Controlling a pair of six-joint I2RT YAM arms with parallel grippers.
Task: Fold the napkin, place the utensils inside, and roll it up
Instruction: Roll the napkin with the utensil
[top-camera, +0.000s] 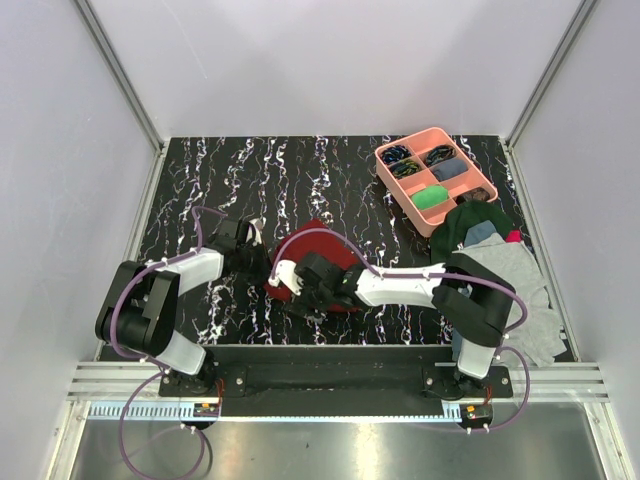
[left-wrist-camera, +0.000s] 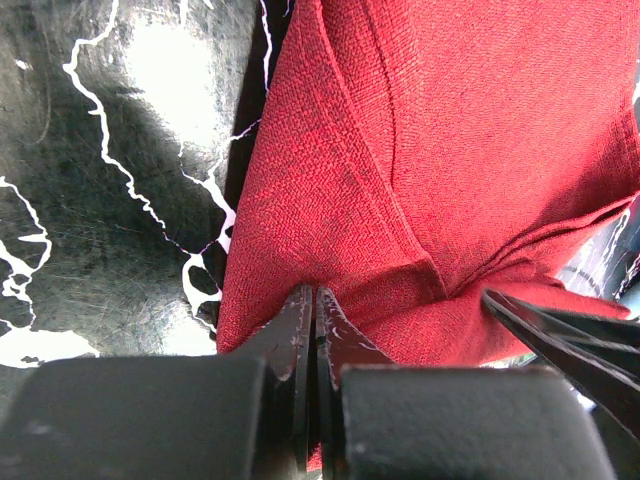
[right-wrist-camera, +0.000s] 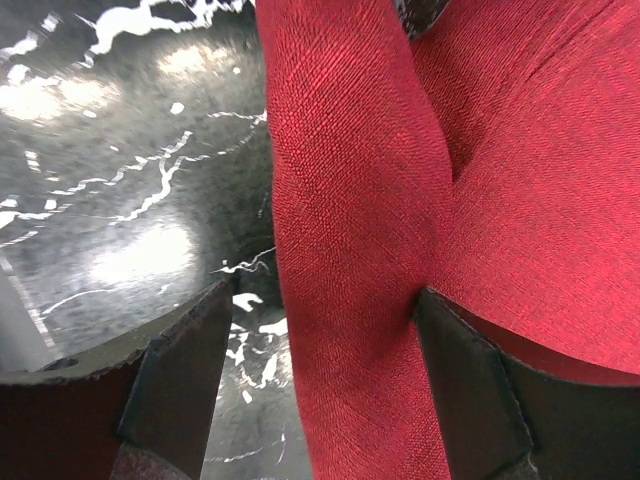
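Maroon napkin (top-camera: 322, 243) lay on the black marbled worktop (top-camera: 300, 170), near the front middle and between the two arms. It was bunched and folded over rather than flat.

Left gripper (left-wrist-camera: 313, 295): fingers (left-wrist-camera: 290, 335) were pressed together at the napkin's near edge. A sliver of red showed between them, so they were clamped on the cloth. Creases ran out from that pinch point across the fabric.

Right gripper (right-wrist-camera: 320, 295): fingers (right-wrist-camera: 180, 370) stood well apart, astride a thick raised fold of the napkin. One finger touched the cloth, while the other sat clear of it over bare worktop. No squeeze on the fold.

In the top view the right arm reached across to the left, its wrist lying over the napkin's near part and hiding some of it. The left arm came in from the left side.

Far right corner: a pink compartment tray (top-camera: 404, 196) holding small dark items and a green one. A clothes pile (top-camera: 510, 275) in grey, green and blue sat just in front of it at the right edge, well apart from the napkin.
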